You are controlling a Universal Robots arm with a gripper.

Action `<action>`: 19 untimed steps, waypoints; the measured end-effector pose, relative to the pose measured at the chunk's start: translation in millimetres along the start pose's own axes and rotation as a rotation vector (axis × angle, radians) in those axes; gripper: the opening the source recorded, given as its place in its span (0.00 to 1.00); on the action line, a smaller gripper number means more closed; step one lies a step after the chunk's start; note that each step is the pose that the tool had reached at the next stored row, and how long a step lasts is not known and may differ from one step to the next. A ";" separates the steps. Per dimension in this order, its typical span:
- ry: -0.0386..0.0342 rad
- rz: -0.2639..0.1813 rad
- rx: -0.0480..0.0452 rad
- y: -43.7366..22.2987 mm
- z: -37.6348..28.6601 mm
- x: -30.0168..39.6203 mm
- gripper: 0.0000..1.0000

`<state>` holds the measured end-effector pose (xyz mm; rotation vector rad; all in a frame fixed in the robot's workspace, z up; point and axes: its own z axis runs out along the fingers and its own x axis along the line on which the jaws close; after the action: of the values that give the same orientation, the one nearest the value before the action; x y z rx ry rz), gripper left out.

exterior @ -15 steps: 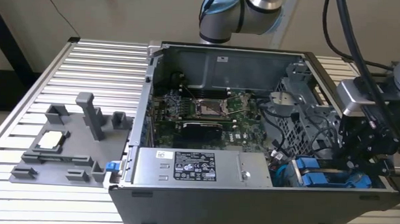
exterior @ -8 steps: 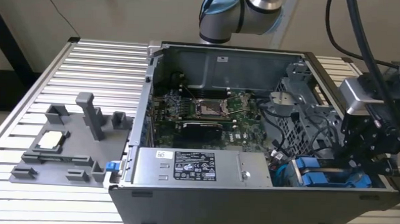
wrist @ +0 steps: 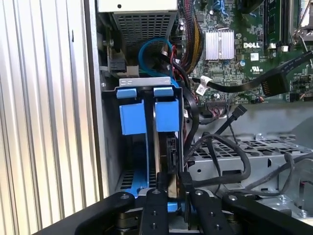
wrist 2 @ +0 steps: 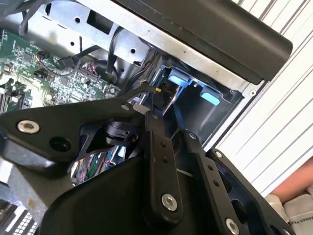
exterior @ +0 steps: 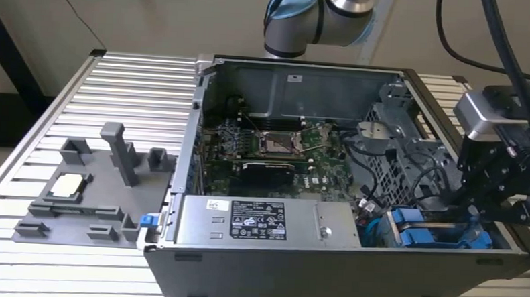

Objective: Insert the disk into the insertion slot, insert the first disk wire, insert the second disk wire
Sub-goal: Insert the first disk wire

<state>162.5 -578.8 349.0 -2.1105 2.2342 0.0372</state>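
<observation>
the disk point(wrist: 157, 142) stands on edge in its blue frame, down in the slot point(wrist: 146, 82) of the grey cage at a corner of the computer case point(exterior: 331, 272). the pincer point(wrist: 172, 188) hangs just over the disk's connector edge, fingers nearly together on what looks like a small black plug point(wrist: 172, 166); i judge it pinched. the plug is light and stiff, its wire point(wrist: 191, 132) springy, the contacts fragile. best held by the plug's flat sides, never the wire.

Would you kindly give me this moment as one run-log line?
disk: seated in insertion slot | gripper: inside case, at disk's end | black cables: beside gripper
</observation>
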 end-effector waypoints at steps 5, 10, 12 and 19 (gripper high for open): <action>-0.0055 0.000 -0.0003 2.2 -16.8 -1.3 0.25; -0.0058 0.000 -0.0003 4.1 -39.4 -3.5 0.25; -0.0059 0.000 -0.0004 5.4 -45.4 -5.4 0.25; -0.0050 0.000 -0.0003 7.6 -45.3 -11.9 0.25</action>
<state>154.0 -569.4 394.7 -2.1085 2.2312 0.0427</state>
